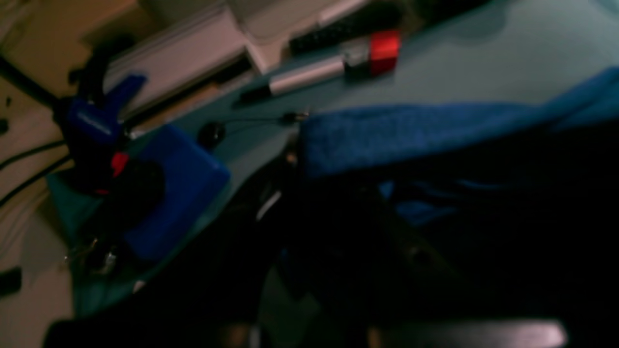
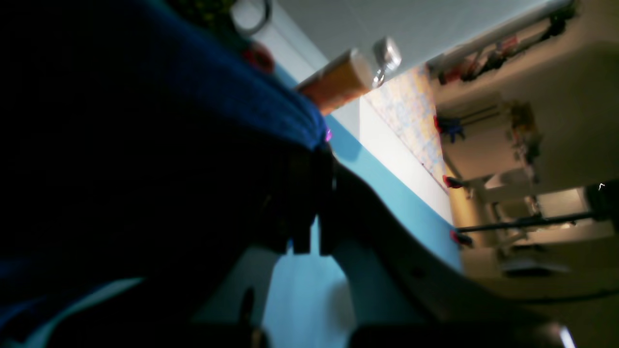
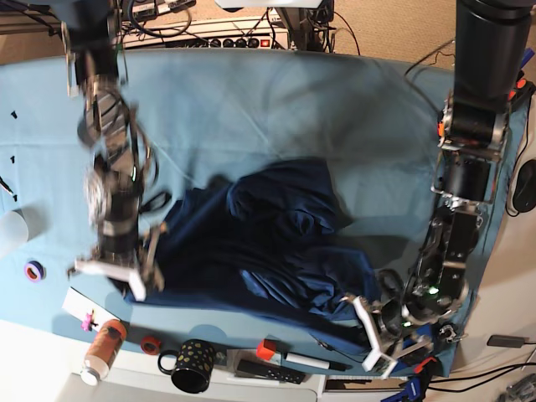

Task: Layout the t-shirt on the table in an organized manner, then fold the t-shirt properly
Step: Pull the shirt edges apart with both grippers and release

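The dark navy t-shirt (image 3: 268,243) lies crumpled on the teal-covered table (image 3: 251,100), toward the front middle. At its front left corner in the base view, my right gripper (image 3: 134,280) is well above the table, against the cloth. The right wrist view shows its fingertips (image 2: 309,241) together at the edge of the t-shirt (image 2: 217,87), which fills the frame's left. My left gripper (image 3: 368,331) sits at the front right corner. In the left wrist view a blue fold of the t-shirt (image 1: 411,135) crosses the frame and the fingers are lost in the dark.
Along the front edge lie an orange bottle (image 3: 102,347), a red tape ring (image 3: 149,344), a black dotted mug (image 3: 188,364), a red block (image 3: 265,349) and a marker (image 3: 306,362). A white cup (image 3: 10,230) and purple ring (image 3: 33,270) sit far left. Cables and a power strip (image 3: 243,40) line the back.
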`<state>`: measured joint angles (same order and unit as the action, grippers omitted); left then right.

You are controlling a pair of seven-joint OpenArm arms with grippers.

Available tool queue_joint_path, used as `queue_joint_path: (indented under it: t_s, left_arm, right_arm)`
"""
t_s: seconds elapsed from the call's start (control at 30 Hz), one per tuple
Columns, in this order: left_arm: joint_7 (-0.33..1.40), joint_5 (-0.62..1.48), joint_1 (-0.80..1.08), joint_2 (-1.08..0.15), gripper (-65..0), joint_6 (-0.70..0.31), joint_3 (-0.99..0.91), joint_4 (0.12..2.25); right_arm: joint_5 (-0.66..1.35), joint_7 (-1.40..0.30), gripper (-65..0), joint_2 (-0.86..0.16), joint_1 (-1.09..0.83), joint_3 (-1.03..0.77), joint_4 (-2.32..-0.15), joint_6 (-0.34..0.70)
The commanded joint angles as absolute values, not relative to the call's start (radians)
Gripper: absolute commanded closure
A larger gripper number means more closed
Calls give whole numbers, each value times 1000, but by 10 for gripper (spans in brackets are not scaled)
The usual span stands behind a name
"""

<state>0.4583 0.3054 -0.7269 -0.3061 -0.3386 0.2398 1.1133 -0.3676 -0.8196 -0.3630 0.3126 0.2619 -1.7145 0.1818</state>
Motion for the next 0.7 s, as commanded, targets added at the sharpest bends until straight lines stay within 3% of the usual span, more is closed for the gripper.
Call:
queue_joint_path:
  t_s: [0.0,0.3,0.33,0.4,0.43,0.47,0.53,0.67]
  left_arm:
    - [431,296,-772,-303,0,-330,233,1118]
    - [318,189,-827,-234,0,-342,233,949]
    - [313,185,-836,-233,-56,-350,233,915]
    - [313,183,-855,-233,-309,-365,233,853]
    - [314,183,-862,-233,-390,-350,233,829]
    - [317,183,-865,-234,-427,-323,233,815]
    - [332,186,-862,-239,-427,-275,233,813]
    - [374,208,-861,-248,-425,-277,233,814]
  right_arm:
    - [-363,-786,0,-373,382,253,-1677,163]
    - [-197,-735,0,-373,696,253,-1247,198]
    - [-176,-731,-64,-373,719,253,-1203,228]
    - [-148,-723,-274,-371,755,253,-1125,250]
    - [-146,-722,-333,-368,768,253,-1097,249]
    - [-150,-723,-345,-365,774,253,-1081,245]
    - [-150,-726,-344,-363,776,253,-1078,237]
    - [-149,-738,-344,-361,776,253,-1079,187]
